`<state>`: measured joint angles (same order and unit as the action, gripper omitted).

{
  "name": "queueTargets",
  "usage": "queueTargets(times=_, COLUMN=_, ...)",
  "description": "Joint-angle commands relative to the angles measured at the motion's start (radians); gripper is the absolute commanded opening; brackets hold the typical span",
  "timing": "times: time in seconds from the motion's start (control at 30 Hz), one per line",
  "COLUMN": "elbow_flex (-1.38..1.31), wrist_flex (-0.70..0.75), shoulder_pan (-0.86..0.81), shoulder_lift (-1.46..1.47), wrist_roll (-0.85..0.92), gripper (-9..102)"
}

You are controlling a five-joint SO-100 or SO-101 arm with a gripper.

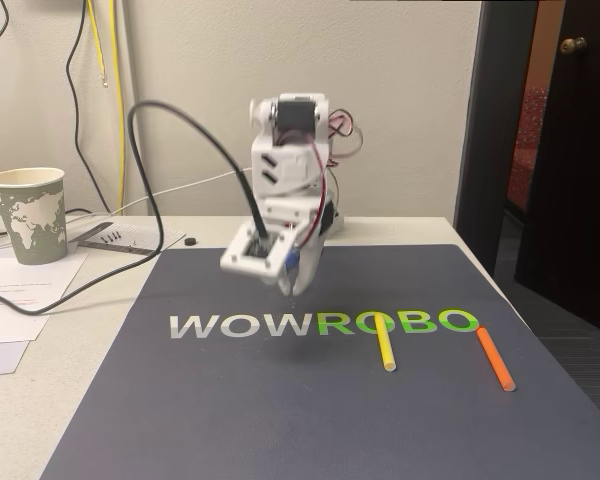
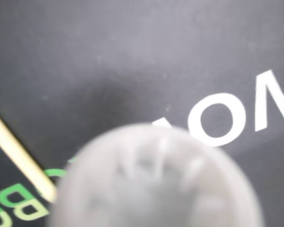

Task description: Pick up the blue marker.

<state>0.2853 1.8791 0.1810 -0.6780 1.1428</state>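
In the fixed view my white gripper (image 1: 291, 284) hangs tip-down a little above the dark mat (image 1: 230, 420), over the "WOWROBO" lettering. A small patch of blue shows by the fingers, and the gripper is shut on nothing. In the wrist view a blurred, round, pale part of my gripper sits very close to the lens at the bottom middle, above the mat (image 2: 132, 56).
A thin yellow stick (image 1: 384, 343) (image 2: 19, 156) and a thin orange stick (image 1: 495, 358) lie on the mat's right part. A paper cup (image 1: 28, 213), papers and cables sit at the left. A dark door stands at the right.
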Motion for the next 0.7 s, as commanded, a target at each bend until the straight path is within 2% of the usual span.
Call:
queueTargets(times=0.0, elbow_flex=-0.086, wrist_flex=0.167, shoulder_pan=0.015, shoulder_lift=-0.104, wrist_roll=-0.077, gripper=0)
queueTargets(times=0.67, elbow_flex=-0.149, wrist_flex=0.167, shoulder_pan=0.025, shoulder_lift=-0.339, wrist_roll=-0.285, gripper=0)
